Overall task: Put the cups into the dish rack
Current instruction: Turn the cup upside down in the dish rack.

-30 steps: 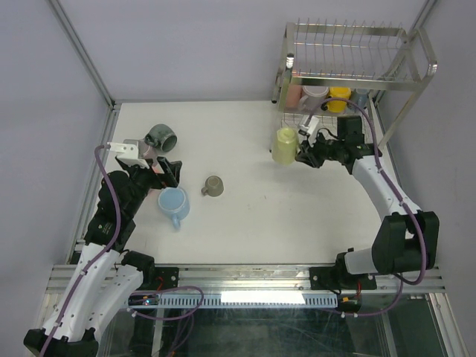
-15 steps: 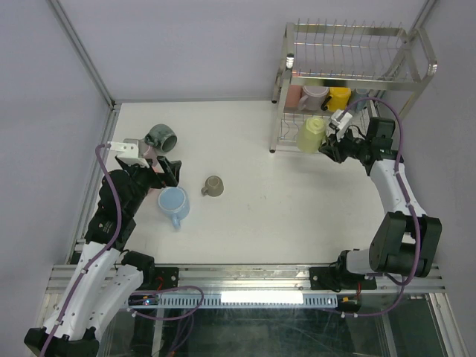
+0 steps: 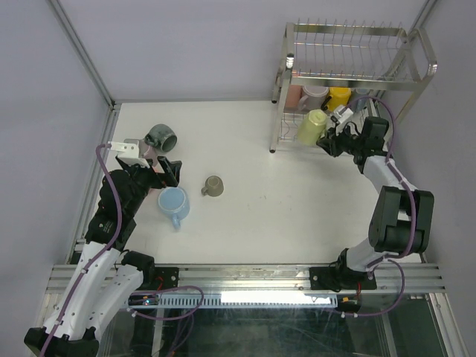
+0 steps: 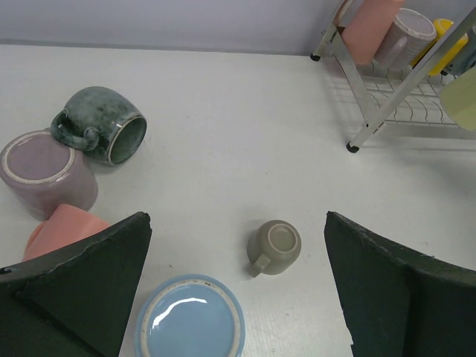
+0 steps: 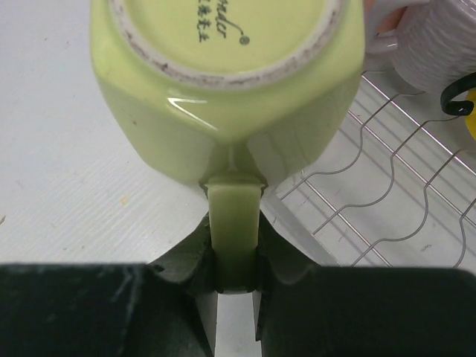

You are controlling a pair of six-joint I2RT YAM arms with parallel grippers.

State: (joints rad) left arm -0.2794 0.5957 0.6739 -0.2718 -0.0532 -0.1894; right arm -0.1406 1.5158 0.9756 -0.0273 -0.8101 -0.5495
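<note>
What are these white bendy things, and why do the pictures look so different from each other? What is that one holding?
These are two robot arms, a left arm and a right arm, bolted to a table. One picture looks down from above; the other two come from little cameras on the wrists. Each arm ends in a gripper: two fingers that pinch. The right gripper pinches the handle of a yellow-green cup next to the dish rack, where other cups sit on the lower shelf. The left gripper is open and holds nothing. On the table near it are a dark green mug, a mauve cup, a pink cup, a blue cup and a taupe cup.
</note>
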